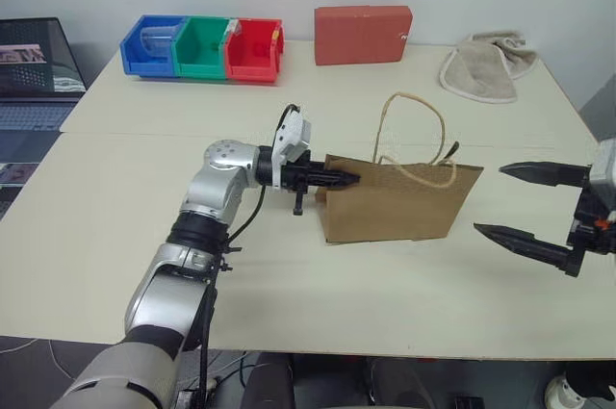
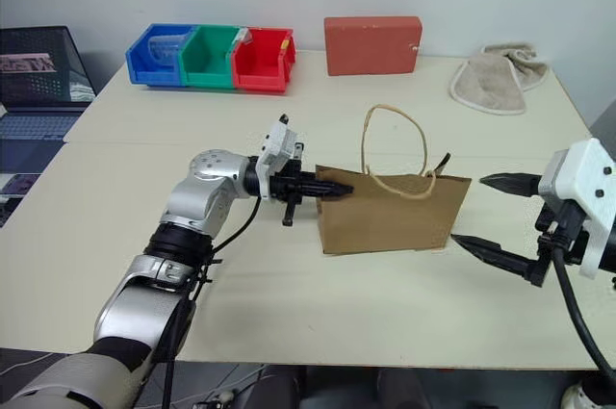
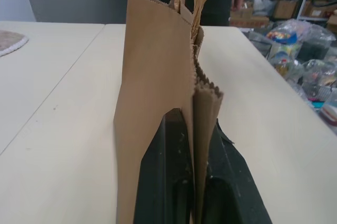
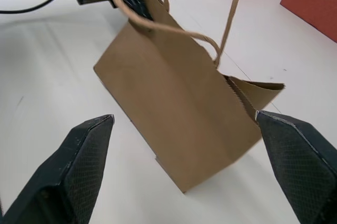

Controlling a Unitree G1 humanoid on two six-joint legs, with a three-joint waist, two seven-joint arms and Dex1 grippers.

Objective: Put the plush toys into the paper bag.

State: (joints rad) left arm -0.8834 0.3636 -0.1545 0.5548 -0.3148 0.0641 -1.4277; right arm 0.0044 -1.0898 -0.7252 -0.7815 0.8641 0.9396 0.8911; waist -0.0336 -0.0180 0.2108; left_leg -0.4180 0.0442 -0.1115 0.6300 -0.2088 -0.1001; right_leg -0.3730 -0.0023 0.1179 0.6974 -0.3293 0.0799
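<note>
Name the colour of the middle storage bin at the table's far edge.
Green; the middle bin shows best in the right eye view.

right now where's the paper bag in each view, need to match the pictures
Left eye view: paper bag right of centre on the table.
Right eye view: centre.
Left wrist view: edge-on, centre, pinched by the left gripper.
Right wrist view: centre, tilted, beyond the open right gripper.
Shared landmark: the bag's looped cord handles.
</note>
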